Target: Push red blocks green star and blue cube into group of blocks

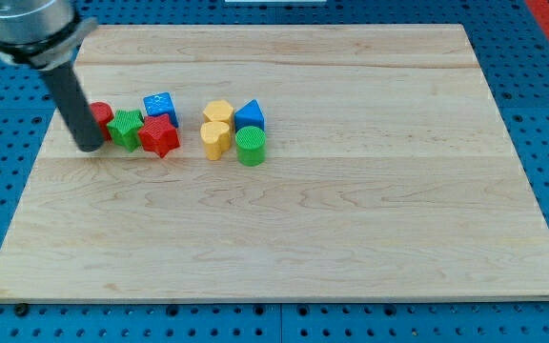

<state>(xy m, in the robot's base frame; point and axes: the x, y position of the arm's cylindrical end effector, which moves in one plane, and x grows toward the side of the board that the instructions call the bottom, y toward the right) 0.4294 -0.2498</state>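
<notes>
Wooden board (pixel 284 219), my tip (pixel 91 148) touching red block (pixel 102 116), row running rightward: green star (pixel 125 127), red star (pixel 159 135), blue cube (pixel 160 105)

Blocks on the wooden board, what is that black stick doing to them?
My tip sits at the view's left end of a little row: a red block, partly hidden behind the rod, a green star, a red star and a blue cube. A small gap separates them from two yellow blocks, a blue block and a green cylinder.
</notes>
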